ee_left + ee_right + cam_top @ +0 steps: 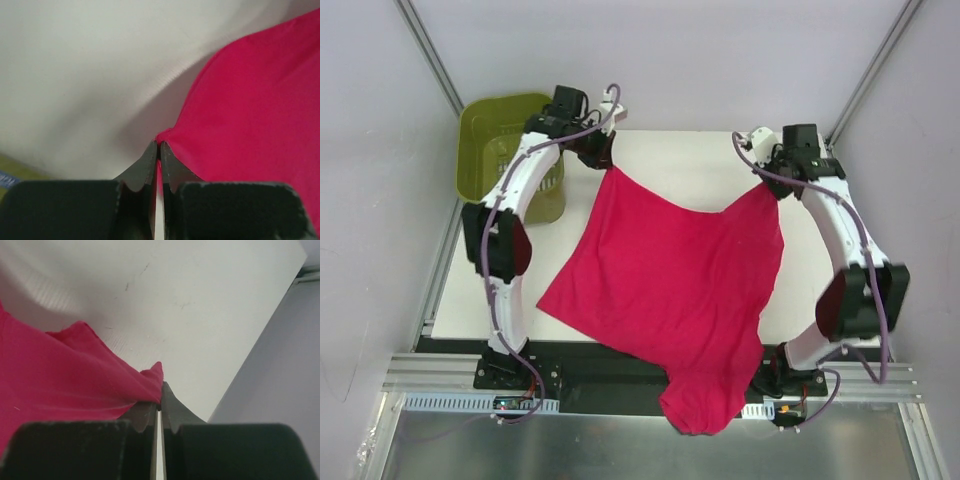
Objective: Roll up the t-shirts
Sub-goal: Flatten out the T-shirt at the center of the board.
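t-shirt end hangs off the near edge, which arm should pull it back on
Right, likely: the right hand grips the t-shirt corner on the overhang's side; the left hand grips farther across.

A white, flat table [690, 160] fills the middle of the enclosure, its surface faintly scuffed. A magenta-red t-shirt [670, 280] lies spread across the table's centre. Its two far corners are lifted clear of the surface, and its near end spills over the table's near edge and hangs down. A green basket [485, 140] sits at the far left corner, apart from the shirt; whether it rests fully on the table cannot be told.
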Controlling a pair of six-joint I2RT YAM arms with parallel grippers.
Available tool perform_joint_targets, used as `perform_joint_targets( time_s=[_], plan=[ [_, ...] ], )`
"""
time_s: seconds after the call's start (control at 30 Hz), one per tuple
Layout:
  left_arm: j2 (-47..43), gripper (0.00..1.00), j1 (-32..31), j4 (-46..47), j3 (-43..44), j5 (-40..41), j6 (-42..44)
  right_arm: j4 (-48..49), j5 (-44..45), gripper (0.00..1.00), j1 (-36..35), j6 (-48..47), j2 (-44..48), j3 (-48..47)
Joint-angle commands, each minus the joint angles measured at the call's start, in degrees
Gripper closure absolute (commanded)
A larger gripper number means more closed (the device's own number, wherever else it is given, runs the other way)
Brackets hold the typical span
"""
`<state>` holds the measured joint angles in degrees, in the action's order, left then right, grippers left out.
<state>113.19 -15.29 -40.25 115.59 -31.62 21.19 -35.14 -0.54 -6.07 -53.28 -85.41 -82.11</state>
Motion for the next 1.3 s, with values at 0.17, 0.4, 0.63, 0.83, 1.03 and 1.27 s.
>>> perform_joint_targets(
  time_s=[0.17,0.4,0.63,0.83,1.03,1.27],
  plan=[
    [17.7,1.00,-1.0,0.3,19.4,14.6,-0.8,-4.3,8.2,0.99,4.0,4.1,-30.6,-33.9],
    [22.4,1.00,-0.9,4.7,24.5,24.0,-2.2,-0.5,6.9,0.99,2.6,7.0,-41.7,-43.4],
    [20.9,1.00,-0.4,5.5,22.4,28.0,-0.6,1.7,7.3,0.99,1.4,9.8,-46.3,-44.3],
    [12.2,1.00,0.4,5.4,14.8,25.2,-1.1,5.3,2.5,0.99,-0.7,14.7,-41.3,-44.7],
    [7.3,1.00,-0.1,3.4,17.3,20.3,-3.4,6.6,8.7,0.99,0.1,15.3,-36.2,-45.5],
    [-2.4,1.00,-0.7,2.5,15.7,18.4,-3.1,1.0,9.6,0.99,2.8,17.9,-21.8,-39.7]
  ],
)
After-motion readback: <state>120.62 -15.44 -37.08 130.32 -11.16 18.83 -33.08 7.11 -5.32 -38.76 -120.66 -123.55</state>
